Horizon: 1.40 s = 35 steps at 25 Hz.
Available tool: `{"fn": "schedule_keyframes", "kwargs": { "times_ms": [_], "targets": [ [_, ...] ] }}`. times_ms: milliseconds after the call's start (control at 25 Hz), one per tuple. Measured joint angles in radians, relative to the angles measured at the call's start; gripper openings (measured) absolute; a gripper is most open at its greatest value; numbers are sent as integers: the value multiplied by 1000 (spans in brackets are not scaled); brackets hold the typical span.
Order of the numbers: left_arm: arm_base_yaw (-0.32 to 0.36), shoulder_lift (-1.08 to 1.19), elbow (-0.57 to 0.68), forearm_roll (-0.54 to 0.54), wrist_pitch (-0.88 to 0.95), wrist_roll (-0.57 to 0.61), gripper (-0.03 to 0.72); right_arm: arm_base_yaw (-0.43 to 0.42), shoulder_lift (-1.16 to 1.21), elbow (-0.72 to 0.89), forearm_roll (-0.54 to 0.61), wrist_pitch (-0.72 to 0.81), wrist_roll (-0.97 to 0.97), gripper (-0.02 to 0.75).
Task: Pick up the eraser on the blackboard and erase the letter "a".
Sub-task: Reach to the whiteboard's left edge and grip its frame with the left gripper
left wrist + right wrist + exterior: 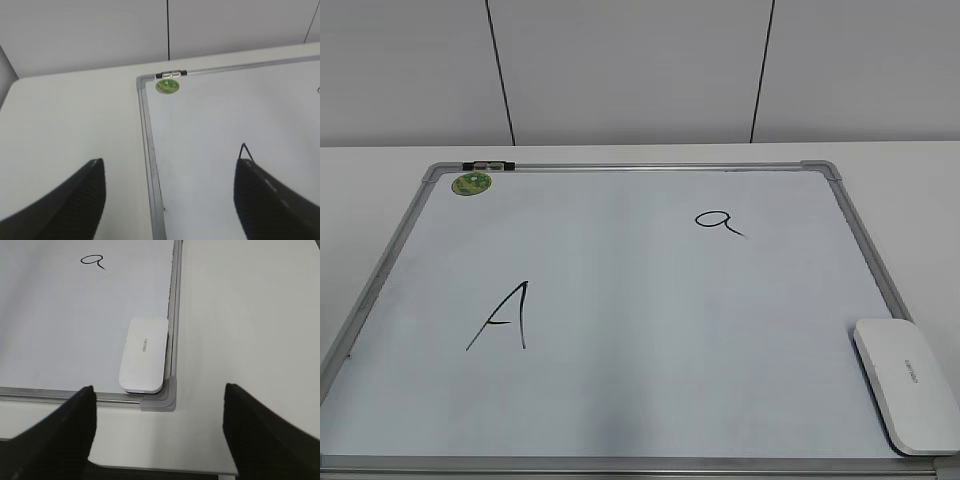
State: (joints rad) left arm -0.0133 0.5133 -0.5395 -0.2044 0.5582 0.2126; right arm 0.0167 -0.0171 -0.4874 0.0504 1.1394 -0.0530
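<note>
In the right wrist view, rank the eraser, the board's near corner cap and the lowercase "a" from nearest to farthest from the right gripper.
Right gripper, open, hanging above the table edge:
1. Grey corner cap, just ahead between the fingers.
2. Eraser, directly beyond the cap, against the board's right frame.
3. Letter "a", far up the blackboard, to the left.

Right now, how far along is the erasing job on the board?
Nothing looks done: the letter "a" is fully intact on the blackboard. Nothing is in hand: the eraser lies untouched in the near right corner, and the right gripper hangs open, short of it. Left: grasp the eraser, carry it to the "a", wipe.
</note>
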Motion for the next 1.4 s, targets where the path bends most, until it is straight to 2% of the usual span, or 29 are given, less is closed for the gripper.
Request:
{"fn": "schedule_keyframes", "kwargs": {
  "times_ms": [320,1040,1400],
  "targets": [
    [0,338,-52,-6,-17,0,589,0,0,0,0,0,0,586],
    [0,987,-377,-1,123,4,568,0,0,0,0,0,0,586],
    [46,1265,-540,-1,215,52,568,0,0,0,0,0,0,587]
  ]
}}
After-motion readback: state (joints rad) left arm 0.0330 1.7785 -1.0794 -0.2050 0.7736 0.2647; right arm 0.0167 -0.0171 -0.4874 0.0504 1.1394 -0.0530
